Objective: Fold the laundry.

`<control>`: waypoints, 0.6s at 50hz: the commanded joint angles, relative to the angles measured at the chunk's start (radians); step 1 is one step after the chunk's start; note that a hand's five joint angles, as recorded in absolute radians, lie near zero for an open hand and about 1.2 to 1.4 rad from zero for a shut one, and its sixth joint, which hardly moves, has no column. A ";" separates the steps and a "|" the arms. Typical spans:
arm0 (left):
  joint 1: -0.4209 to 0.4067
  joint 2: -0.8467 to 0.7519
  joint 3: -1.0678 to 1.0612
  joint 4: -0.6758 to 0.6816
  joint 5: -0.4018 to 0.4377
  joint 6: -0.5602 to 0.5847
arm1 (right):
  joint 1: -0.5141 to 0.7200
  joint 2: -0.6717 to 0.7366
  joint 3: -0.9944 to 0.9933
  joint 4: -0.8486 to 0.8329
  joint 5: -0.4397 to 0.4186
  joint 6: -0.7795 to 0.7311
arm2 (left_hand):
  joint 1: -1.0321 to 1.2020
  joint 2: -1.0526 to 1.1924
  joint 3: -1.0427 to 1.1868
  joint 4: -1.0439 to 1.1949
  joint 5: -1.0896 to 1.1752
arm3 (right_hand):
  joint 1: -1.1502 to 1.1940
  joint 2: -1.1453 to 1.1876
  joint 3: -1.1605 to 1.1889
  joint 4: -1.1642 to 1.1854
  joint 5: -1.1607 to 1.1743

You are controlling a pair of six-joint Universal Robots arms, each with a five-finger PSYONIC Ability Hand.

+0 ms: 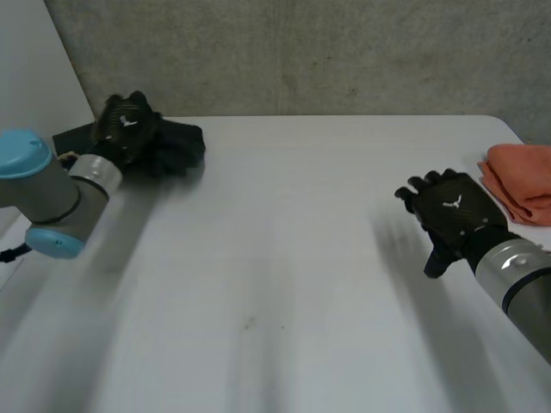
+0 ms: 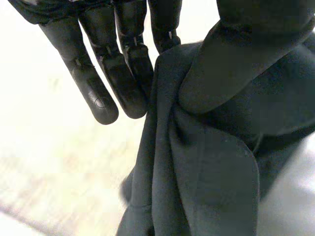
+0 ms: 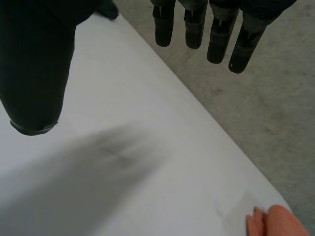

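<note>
A crumpled dark cloth (image 1: 176, 146) hangs above the table's far left corner. My left hand (image 1: 125, 125) holds it up. In the left wrist view the thumb (image 2: 221, 64) presses a fold of the dark cloth (image 2: 206, 177) against the nearly straight fingers (image 2: 108, 73), pinching it. My right hand (image 1: 452, 215) hovers over the right side of the white table (image 1: 284, 258), palm down and holding nothing. Its fingers (image 3: 197, 24) are straight and spread apart from the thumb (image 3: 34, 64).
A folded orange cloth (image 1: 521, 181) lies at the table's right edge, just beyond my right hand; a corner of the orange cloth (image 3: 275, 223) lies on the table's edge. A grey concrete wall stands behind the table.
</note>
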 commanded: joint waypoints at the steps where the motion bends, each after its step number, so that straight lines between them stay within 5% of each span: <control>1: -0.171 0.351 -0.323 -0.177 0.084 -0.249 | -0.005 0.000 -0.035 0.001 0.007 0.006 | 0.300 0.203 0.212 0.199 0.228 | -0.007 -0.046 -0.038 -0.060 -0.058; 8: -0.389 0.488 -0.537 -0.306 0.294 -0.339 | -0.008 0.002 -0.057 0.002 0.005 0.004 | 0.222 0.125 0.134 0.121 0.150 | -0.007 -0.046 -0.038 -0.060 -0.058; 9: -0.398 0.488 -0.543 -0.315 0.303 -0.336 | -0.008 0.002 -0.060 0.002 0.005 0.004 | -0.113 -0.210 -0.201 -0.214 -0.185 | -0.007 -0.046 -0.038 -0.060 -0.058; 10: -0.404 0.490 -0.549 -0.341 0.308 -0.333 | -0.008 0.002 -0.061 0.001 0.004 0.003 | -0.922 -1.018 -1.010 -1.022 -0.993 | -0.007 -0.046 -0.038 -0.060 -0.058; 12: -0.400 0.491 -0.546 -0.372 0.307 -0.329 | -0.008 0.002 -0.067 0.001 0.002 0.001 | -0.781 -0.878 -0.870 -0.882 -0.853 | -0.007 -0.046 -0.038 -0.060 -0.058; 16: -0.349 0.500 -0.511 -0.442 0.288 -0.330 | -0.009 0.011 -0.092 0.005 -0.001 0.000 | -0.921 -1.018 -1.009 -1.022 -0.993 | -0.007 -0.046 -0.038 -0.060 -0.058; 21: -0.201 0.517 -0.466 -0.504 0.148 -0.374 | 0.000 0.046 -0.139 0.012 -0.010 -0.008 | -0.918 -1.015 -1.006 -1.019 -0.990 | -0.007 -0.046 -0.038 -0.060 -0.058; 30: -0.116 0.531 -0.485 -0.496 -0.084 -0.493 | 0.092 0.156 -0.296 0.061 -0.144 -0.023 | -0.895 -0.991 -0.983 -0.995 -0.966 | -0.007 -0.046 -0.038 -0.060 -0.058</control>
